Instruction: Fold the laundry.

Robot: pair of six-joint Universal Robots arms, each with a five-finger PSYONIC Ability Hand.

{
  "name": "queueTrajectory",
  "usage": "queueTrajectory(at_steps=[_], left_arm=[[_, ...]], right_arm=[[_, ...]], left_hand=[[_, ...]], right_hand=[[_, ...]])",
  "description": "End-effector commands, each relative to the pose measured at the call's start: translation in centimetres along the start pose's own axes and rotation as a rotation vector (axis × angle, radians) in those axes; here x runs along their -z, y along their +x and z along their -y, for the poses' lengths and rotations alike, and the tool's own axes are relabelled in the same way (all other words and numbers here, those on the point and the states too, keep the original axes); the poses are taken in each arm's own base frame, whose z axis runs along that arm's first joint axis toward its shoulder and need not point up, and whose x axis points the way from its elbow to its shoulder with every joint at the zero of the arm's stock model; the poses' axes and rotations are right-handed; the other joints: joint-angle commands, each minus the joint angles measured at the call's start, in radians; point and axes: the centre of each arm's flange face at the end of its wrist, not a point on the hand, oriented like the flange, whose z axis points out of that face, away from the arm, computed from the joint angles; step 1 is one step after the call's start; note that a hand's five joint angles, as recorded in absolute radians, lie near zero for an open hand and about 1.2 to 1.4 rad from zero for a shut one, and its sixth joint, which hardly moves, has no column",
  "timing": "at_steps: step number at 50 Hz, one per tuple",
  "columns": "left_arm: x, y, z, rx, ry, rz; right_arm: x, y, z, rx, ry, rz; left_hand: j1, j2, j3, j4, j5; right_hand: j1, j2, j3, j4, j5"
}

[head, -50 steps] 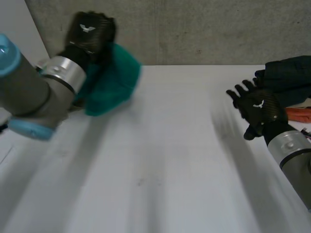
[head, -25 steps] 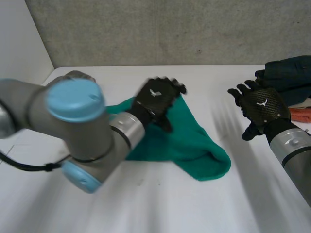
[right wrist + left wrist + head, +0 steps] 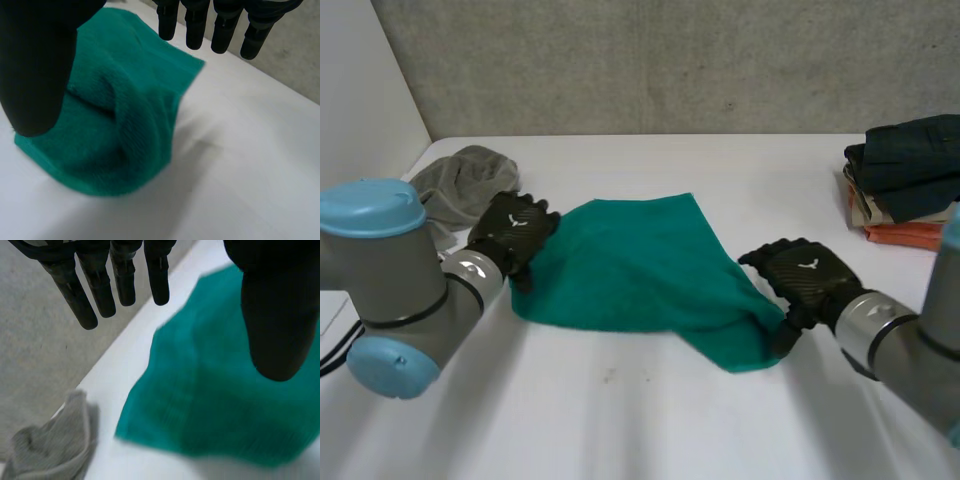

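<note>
The green towel (image 3: 630,265) lies spread on the tabletop (image 3: 650,420). The left hand (image 3: 513,232) is at one edge of it, fingers straight, grasping nothing. The right hand (image 3: 802,280), likewise released, is at the rumpled opposite corner.

One soft green towel (image 3: 640,265) and one crumpled grey cloth (image 3: 460,180) are here. There is also one pile of folded dark and orange clothes (image 3: 905,165).
</note>
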Motion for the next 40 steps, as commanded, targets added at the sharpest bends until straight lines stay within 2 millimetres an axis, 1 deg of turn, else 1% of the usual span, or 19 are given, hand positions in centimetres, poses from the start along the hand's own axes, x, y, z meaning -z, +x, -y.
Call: queueTrajectory(at_steps=[1,4,5,8,12,15,16,19,20,23,26,27,28,31,32,34,38,39,40], left_arm=[[-2.9,-1.4,-4.7,-0.116,-0.072,-0.092],[-2.9,-1.1,-5.1,-0.109,-0.072,-0.148],[-2.7,-0.7,-5.2,-0.104,-0.075,-0.184],[-2.6,-0.5,-5.3,-0.096,-0.074,-0.213],[-2.6,-0.7,-5.7,-0.09,-0.08,-0.218],[-2.6,-0.9,-5.8,-0.088,-0.082,-0.214],[-2.7,-1.0,-5.8,-0.087,-0.08,-0.212],[-2.8,-1.0,-5.7,-0.085,-0.077,-0.211],[-2.8,-1.0,-5.7,-0.081,-0.076,-0.21],[-2.8,-0.9,-5.8,-0.079,-0.078,-0.213],[-2.8,-0.6,-5.8,-0.08,-0.081,-0.221],[-2.8,-0.5,-5.8,-0.079,-0.081,-0.223],[-2.7,-0.4,-5.7,-0.079,-0.079,-0.227],[-2.7,-0.3,-5.7,-0.075,-0.081,-0.228],[-2.6,-0.3,-5.6,-0.075,-0.079,-0.226],[-2.4,-0.5,-5.2,-0.075,-0.074,-0.221],[-1.5,-1.5,-3.2,-0.051,-0.03,-0.188],[-0.8,-1.9,-1.9,-0.02,-0.005,-0.172],[-0.4,-2.0,-1.4,-0.003,0.006,-0.166]], right_arm=[[-2.2,-3.1,-1.2,0.04,0.071,0.015],[-2.6,-3.8,-1.5,0.054,0.081,0.008],[-2.9,-4.0,-1.5,0.06,0.092,-0.001],[-3.4,-4.2,-1.8,0.074,0.098,-0.014],[-4.1,-4.6,-2.0,0.087,0.109,-0.022],[-4.8,-4.5,-2.3,0.092,0.113,-0.04],[-5.1,-4.4,-2.4,0.092,0.114,-0.052],[-5.3,-4.2,-2.4,0.091,0.115,-0.07],[-5.3,-4.1,-2.4,0.09,0.113,-0.077],[-5.3,-4.0,-2.2,0.091,0.118,-0.088],[-5.2,-3.8,-1.8,0.091,0.133,-0.099],[-5.2,-3.7,-1.8,0.091,0.134,-0.103],[-5.2,-3.5,-1.5,0.091,0.143,-0.108],[-5.0,-3.1,-0.9,0.095,0.162,-0.121],[-4.8,-2.9,-0.1,0.105,0.184,-0.13],[-4.5,-2.7,0.6,0.12,0.202,-0.138],[-4.2,-2.2,2.5,0.196,0.255,-0.17],[-4.2,-1.8,3.7,0.232,0.286,-0.189],[-4.2,-1.7,4.3,0.249,0.304,-0.197]], left_hand=[[0.016,0.051,0.04,0.051,0.059],[0.022,0.057,0.046,0.057,0.065],[0.048,0.083,0.072,0.083,0.091],[0.075,0.11,0.098,0.11,0.118],[0.081,0.116,0.104,0.116,0.124],[0.113,0.148,0.136,0.148,0.156],[0.168,0.203,0.192,0.203,0.211],[0.248,0.283,0.271,0.283,0.291],[0.327,0.361,0.35,0.361,0.369],[0.477,0.511,0.5,0.511,0.52],[0.682,0.717,0.705,0.717,0.725],[0.782,0.816,0.805,0.816,0.824],[1.003,1.038,1.027,1.038,1.046],[1.032,1.066,1.055,1.066,1.074],[1.032,1.066,1.055,1.066,1.074],[1.032,1.066,1.055,1.066,1.074],[1.032,1.066,1.055,1.066,1.074],[1.032,1.066,1.055,1.066,1.074],[1.032,1.066,1.055,1.066,1.074]], right_hand=[[0.099,0.11,0.107,0.107,0.095],[0.143,0.154,0.151,0.151,0.139],[0.181,0.192,0.189,0.189,0.177],[0.202,0.213,0.21,0.21,0.197],[0.31,0.321,0.318,0.318,0.306],[0.585,0.597,0.594,0.594,0.581],[0.79,0.801,0.798,0.798,0.786],[1.07,1.081,1.078,1.078,1.066],[1.174,1.186,1.183,1.182,1.17],[1.175,1.187,1.184,1.183,1.171],[1.175,1.187,1.184,1.183,1.171],[1.175,1.187,1.184,1.183,1.171],[1.175,1.187,1.184,1.183,1.171],[1.175,1.187,1.184,1.183,1.171],[1.175,1.187,1.184,1.183,1.171],[1.175,1.187,1.184,1.183,1.171],[1.175,1.187,1.184,1.183,1.171],[1.175,1.187,1.184,1.183,1.171],[1.175,1.187,1.184,1.183,1.171]])
